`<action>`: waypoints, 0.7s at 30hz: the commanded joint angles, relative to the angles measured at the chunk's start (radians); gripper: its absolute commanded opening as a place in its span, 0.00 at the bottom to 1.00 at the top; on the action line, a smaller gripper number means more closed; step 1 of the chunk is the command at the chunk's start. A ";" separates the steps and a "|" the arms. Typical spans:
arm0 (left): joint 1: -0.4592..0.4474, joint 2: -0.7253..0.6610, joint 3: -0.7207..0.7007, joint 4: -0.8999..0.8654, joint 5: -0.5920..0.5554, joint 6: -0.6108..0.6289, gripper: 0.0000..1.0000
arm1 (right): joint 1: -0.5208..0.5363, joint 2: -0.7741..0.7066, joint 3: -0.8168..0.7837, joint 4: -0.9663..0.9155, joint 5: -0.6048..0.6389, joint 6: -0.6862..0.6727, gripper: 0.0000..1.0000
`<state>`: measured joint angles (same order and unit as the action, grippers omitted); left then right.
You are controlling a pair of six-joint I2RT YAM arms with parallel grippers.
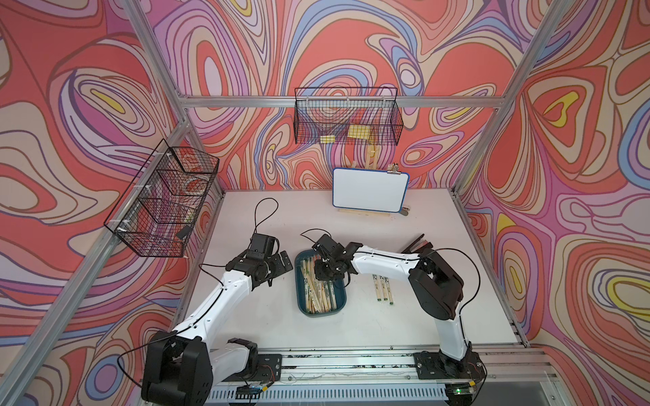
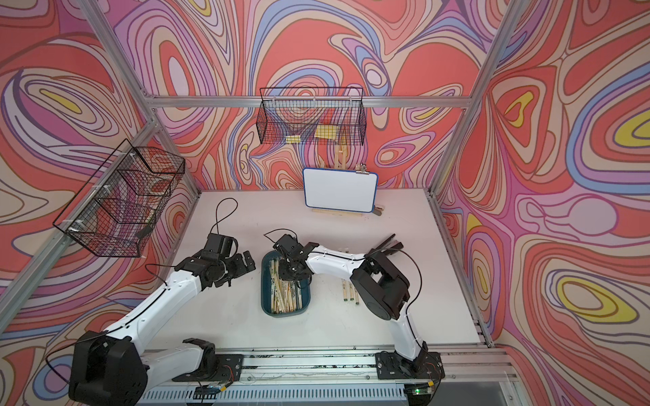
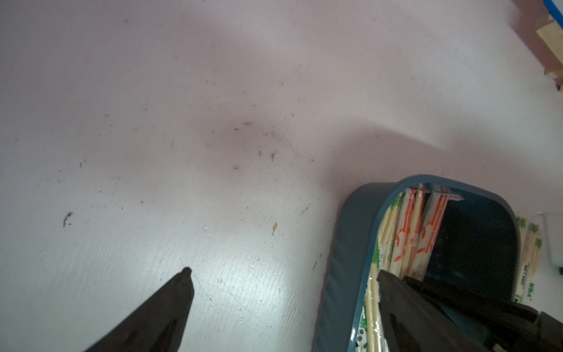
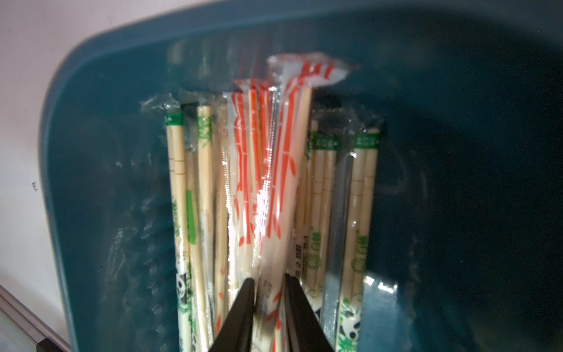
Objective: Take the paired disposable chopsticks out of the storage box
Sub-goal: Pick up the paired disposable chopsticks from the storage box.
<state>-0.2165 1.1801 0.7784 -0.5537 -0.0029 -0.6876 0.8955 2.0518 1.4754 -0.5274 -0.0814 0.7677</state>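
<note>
We are at the pick itself: the right claw (image 4: 268,279) is down inside the storage box (image 4: 106,122), its jaws drawn close on an orange-printed pair (image 4: 274,183) lying atop the paired disposable chopsticks (image 1: 316,295). Most of these fill the box, while three pairs (image 1: 382,288) lie out on the bench (image 1: 387,334) near it. The left claw (image 1: 279,267) hangs spread wide at the box's other side, holding nothing. Next, we judge, comes a straight lift, slow enough that the slick sleeve neither slips nor drags its neighbours up, then a carry over the low wall towards the laid-out pairs.
</note>
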 commanded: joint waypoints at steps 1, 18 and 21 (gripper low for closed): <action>-0.003 -0.006 -0.007 0.003 -0.004 0.007 1.00 | -0.004 0.017 -0.007 0.005 -0.005 0.003 0.18; -0.003 -0.007 -0.001 -0.001 -0.002 0.010 1.00 | -0.004 -0.095 0.000 -0.016 0.003 -0.007 0.00; -0.003 -0.004 -0.001 0.000 0.000 0.010 1.00 | -0.004 -0.110 0.006 -0.018 0.010 -0.013 0.00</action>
<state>-0.2165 1.1801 0.7784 -0.5537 -0.0029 -0.6876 0.8925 1.9869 1.4750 -0.5381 -0.0872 0.7681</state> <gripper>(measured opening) 0.998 0.100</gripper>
